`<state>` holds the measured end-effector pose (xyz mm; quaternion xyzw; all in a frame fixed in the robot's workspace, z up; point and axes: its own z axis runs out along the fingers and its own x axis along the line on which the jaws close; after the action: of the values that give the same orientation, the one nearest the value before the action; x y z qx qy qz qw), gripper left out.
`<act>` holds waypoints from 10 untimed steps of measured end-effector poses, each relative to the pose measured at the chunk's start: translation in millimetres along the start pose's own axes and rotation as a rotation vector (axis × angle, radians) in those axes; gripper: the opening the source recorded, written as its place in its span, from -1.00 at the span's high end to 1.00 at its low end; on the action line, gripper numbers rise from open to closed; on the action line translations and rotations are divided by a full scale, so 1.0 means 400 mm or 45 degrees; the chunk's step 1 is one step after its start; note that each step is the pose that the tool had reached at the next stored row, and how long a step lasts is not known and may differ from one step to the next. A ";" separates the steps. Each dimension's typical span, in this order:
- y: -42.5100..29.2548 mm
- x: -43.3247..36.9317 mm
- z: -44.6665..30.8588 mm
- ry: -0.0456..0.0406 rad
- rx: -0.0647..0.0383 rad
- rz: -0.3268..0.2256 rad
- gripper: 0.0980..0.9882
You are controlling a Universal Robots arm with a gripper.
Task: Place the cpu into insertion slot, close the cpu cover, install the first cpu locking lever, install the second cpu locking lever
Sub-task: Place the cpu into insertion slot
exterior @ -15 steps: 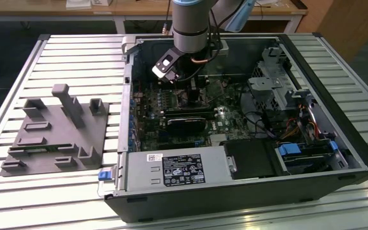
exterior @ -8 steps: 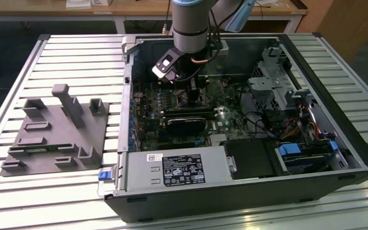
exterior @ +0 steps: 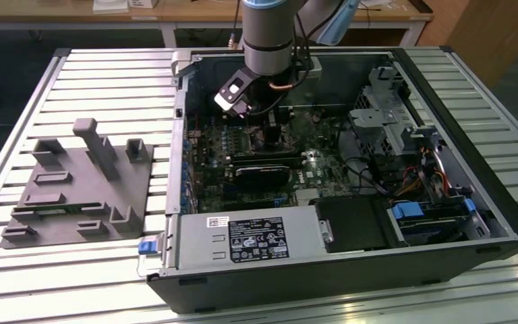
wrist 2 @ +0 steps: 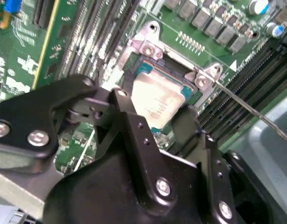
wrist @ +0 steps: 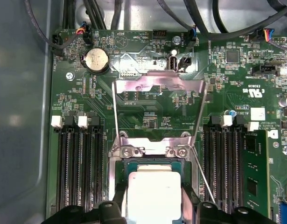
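The cpu (wrist: 153, 191), a flat square chip with a silvery top, lies level in the insertion slot (wrist: 152, 151), whose silver rim and screws frame it. In the second wrist view, the cpu (wrist 2: 157, 98) sits between the black fingers (wrist 2: 123, 105), and my gripper (wrist 2: 155, 112) is open at its two sides. The cpu cover (wrist: 157, 86) stands flipped open behind the slot. Two thin wire levers (wrist: 203, 175) rise beside the slot, one on each side. In the exterior view my gripper (exterior: 272, 131) reaches down into the open computer case.
Black memory slots (wrist: 80, 168) flank the socket on both sides. A long black card (exterior: 264, 169), a power supply (exterior: 250, 236) and a drive cage (exterior: 380, 128) crowd the case. A grey fixture (exterior: 79, 185) sits on the slatted table at the exterior view's left.
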<state>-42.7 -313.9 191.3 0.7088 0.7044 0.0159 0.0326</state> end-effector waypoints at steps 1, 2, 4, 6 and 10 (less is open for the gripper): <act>0.000 0.000 0.000 -0.001 0.000 0.000 -0.02; 0.000 -0.001 -0.001 -0.001 0.001 0.000 -0.16; 0.000 -0.001 -0.001 -0.002 0.001 0.000 -0.16; 0.000 -0.001 -0.001 -0.002 0.001 0.000 -0.16; 0.000 -0.001 -0.008 -0.002 0.001 0.000 -0.16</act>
<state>-42.9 -314.2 194.7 0.7088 0.7044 0.0151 0.0328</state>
